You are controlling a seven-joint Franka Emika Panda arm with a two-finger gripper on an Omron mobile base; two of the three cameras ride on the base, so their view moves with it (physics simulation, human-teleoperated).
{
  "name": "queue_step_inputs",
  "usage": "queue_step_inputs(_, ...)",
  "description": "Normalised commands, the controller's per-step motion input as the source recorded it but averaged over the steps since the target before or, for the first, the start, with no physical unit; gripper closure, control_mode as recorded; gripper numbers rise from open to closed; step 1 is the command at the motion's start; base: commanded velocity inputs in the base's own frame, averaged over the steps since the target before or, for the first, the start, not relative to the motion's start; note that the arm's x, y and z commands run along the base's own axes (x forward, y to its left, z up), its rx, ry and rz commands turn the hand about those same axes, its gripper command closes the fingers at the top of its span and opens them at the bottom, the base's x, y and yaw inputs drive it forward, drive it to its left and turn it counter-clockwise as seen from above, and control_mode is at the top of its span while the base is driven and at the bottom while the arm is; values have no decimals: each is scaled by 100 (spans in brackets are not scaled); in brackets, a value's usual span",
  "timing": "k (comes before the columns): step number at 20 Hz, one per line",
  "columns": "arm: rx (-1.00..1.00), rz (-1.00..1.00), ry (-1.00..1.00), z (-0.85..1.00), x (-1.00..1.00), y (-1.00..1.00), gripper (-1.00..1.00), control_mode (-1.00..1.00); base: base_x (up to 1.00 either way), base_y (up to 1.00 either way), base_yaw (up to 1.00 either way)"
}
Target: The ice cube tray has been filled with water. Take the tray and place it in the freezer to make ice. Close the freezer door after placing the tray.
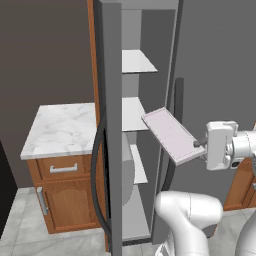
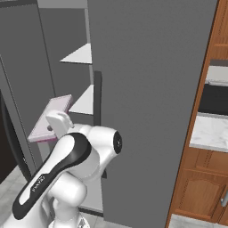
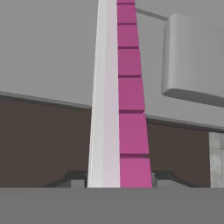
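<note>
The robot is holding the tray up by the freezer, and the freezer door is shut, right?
Not quite. The pincer does hold the tray up by the freezer, but the freezer door is open: the left base view shows it swung out, edge-on, with the white shelves showing inside.

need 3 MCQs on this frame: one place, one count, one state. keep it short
1. Where is the ice cube tray?
A. on the marble counter
B. in the end effector, in front of the open freezer
C. on the floor

2. White shelves showing in the freezer, left base view?
A. one
B. three
C. six

3. The freezer door is:
A. open
B. shut
C. removed

Answers:
1 B: the end effector grips the tray's end beside the shelves.
2 B: three shelves, stacked.
3 A: it stands swung out, edge-on.
</note>
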Motion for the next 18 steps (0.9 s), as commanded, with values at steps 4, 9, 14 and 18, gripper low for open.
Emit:
queue_step_inputs(4,0,-9,0,0,21,1,100,-100,0,0,0)
queue_step_inputs(9,0,-8,0,1,26,7,100,-100,0,0,0)
queue_step_inputs(14,0,-5,-1,15,15,12,100,-100,0,0,0)
queue_step_inputs(18,0,-4,0,25,10,4,100,-100,0,0,0)
